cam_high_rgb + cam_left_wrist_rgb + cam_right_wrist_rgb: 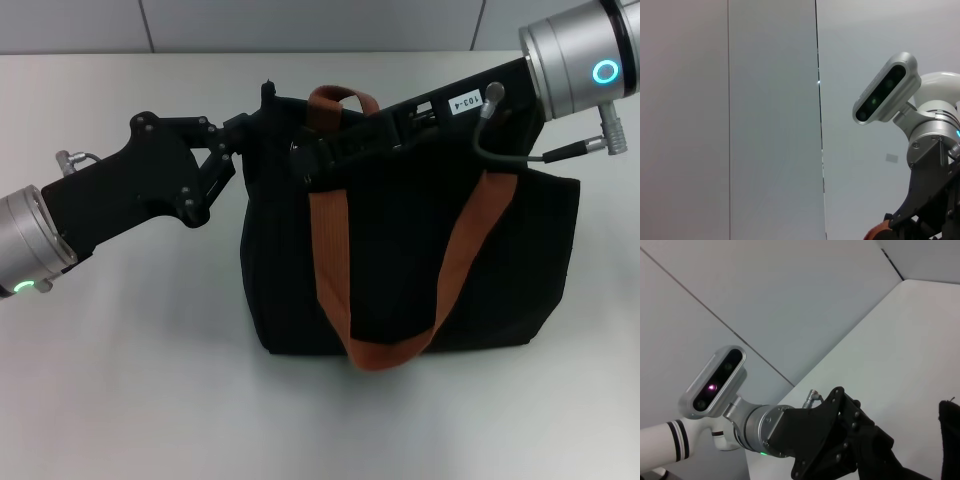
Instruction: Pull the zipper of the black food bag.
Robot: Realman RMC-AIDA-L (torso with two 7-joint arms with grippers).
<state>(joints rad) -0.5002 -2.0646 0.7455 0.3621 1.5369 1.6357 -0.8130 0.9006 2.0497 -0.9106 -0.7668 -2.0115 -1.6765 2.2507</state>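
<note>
Closest to the lens: brushed-silver wrist joint (pixel 585 60) of the right arm, round and smooth, lit by a blue ring. Out from it, along the top edge of the black food bag (pixel 500 260), lies the right gripper (pixel 305 158), matte black against black cloth, ending beside the rear orange-brown strap handle (pixel 335 100). Cannot tell whether its jaws are apart or together. Carries a white label (pixel 462 102) and a looping grey cable (pixel 500 150).

Coming in from the other side, at the bag's top corner: left gripper (pixel 262 115), angular black linkage studded with small bolts, touching or just beside the cloth. Jaws shut. Behind it, a second silver wrist joint (pixel 25 250) with a green light.

Zipper somewhere along that top edge, beneath or between the two grippers; pull tab not made out.

Stands upright on the pale, smooth table (pixel 120 380), boxy, finely ribbed fabric, soft rounded lower corners. Front webbing handle (pixel 330 260) hangs down the face in a U, dropping just past the base.

Bare tabletop wide to the left and in front, narrower to the right; behind, a strip of table before the grey panelled wall (pixel 300 25).
</note>
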